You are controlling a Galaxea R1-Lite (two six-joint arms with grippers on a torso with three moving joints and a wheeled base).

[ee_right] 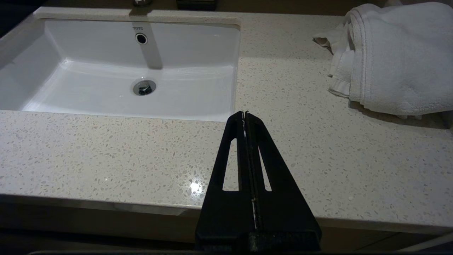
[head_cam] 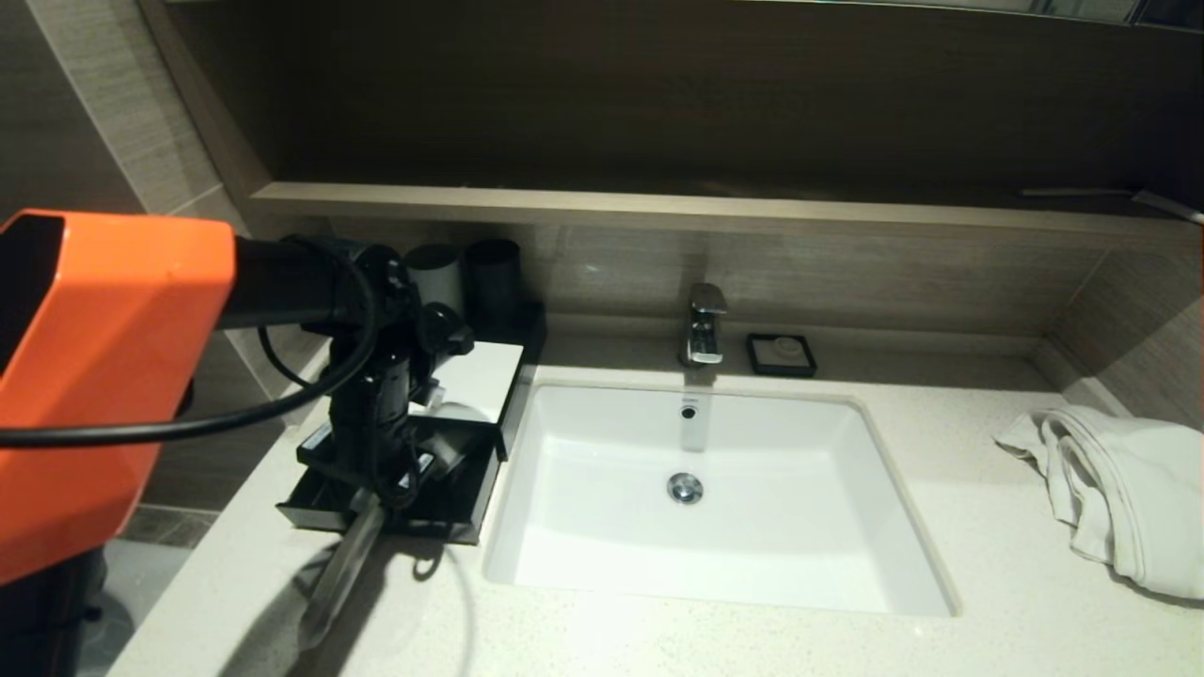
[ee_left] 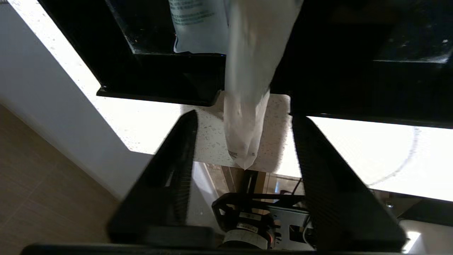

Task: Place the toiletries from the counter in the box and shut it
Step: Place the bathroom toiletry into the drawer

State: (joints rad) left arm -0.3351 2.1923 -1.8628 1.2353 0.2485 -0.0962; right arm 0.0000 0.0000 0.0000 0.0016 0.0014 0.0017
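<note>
The black box (head_cam: 484, 371) with a white top stands left of the basin, its front drawer (head_cam: 310, 508) pulled open. My left gripper (head_cam: 414, 465) hangs over the drawer, open. A long translucent sachet (ee_left: 247, 117) runs between the spread fingers (ee_left: 187, 141) without touching them. It crosses the drawer's front wall, and its low end (head_cam: 340, 569) rests on the counter (head_cam: 988, 564). Another sachet (ee_left: 198, 24) lies inside the drawer. My right gripper (ee_right: 245, 114) is shut and empty above the counter, in front of the basin's right corner.
The white basin (head_cam: 705, 583) with a tap (head_cam: 704, 324) is set in the middle of the counter. A white towel (head_cam: 1119, 489) lies at the right. A black soap dish (head_cam: 781, 354) sits behind the basin. Two cups (head_cam: 437, 273) stand behind the box under the wooden shelf (head_cam: 658, 207).
</note>
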